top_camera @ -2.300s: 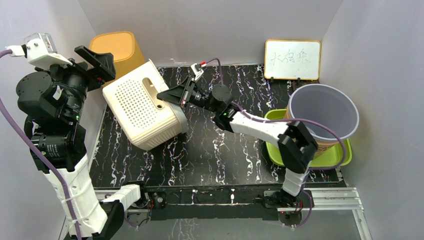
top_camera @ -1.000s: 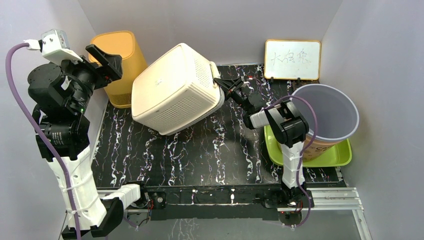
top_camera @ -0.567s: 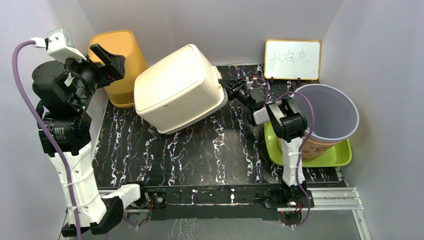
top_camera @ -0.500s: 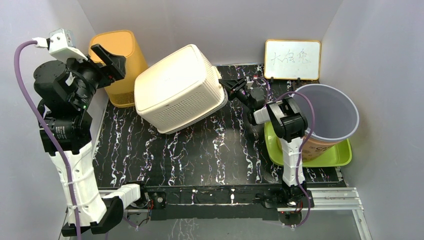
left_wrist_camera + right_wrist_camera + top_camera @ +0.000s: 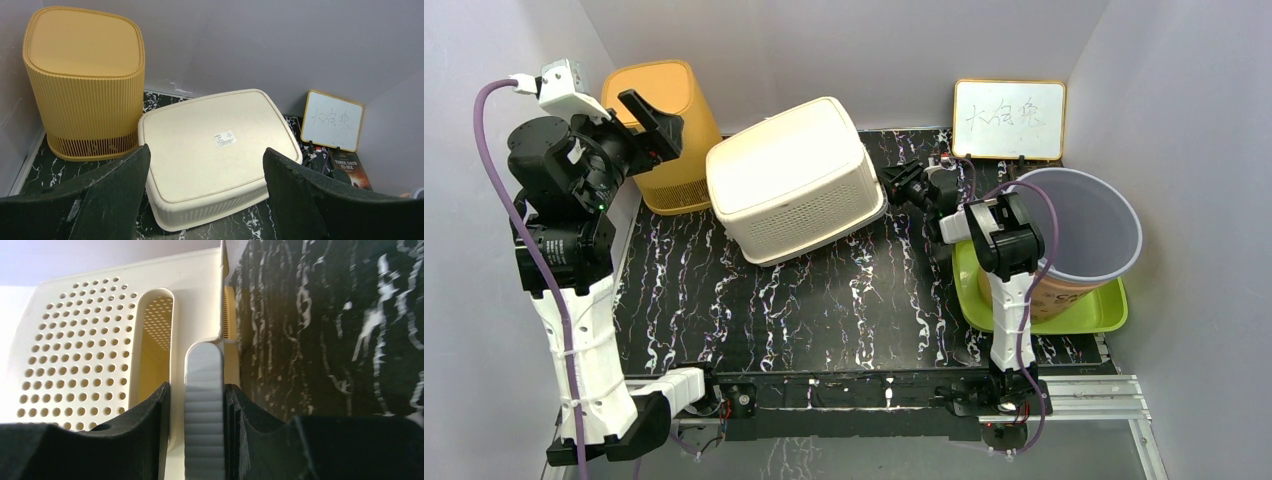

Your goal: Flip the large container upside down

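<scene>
My right gripper (image 5: pixel 200 385) is partly open around the rim of the large container (image 5: pixel 794 180), right beside its handle slot (image 5: pixel 152 350). The right wrist view shows that up close. From the top camera I see just the fingers meeting the container's right edge. My left gripper (image 5: pixel 205 151) hangs wide open above it, holding nothing. From its wrist view I see the container's flat base facing up, with a small sticker (image 5: pixel 225 138). The container sits on the table (image 5: pixel 824 300), just beside the yellow bin (image 5: pixel 82 75).

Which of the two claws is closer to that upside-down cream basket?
Right. The right gripper is at the cream basket's right end, partly open around its rim. The left gripper hangs open, raised above and off the basket's left side.
</scene>
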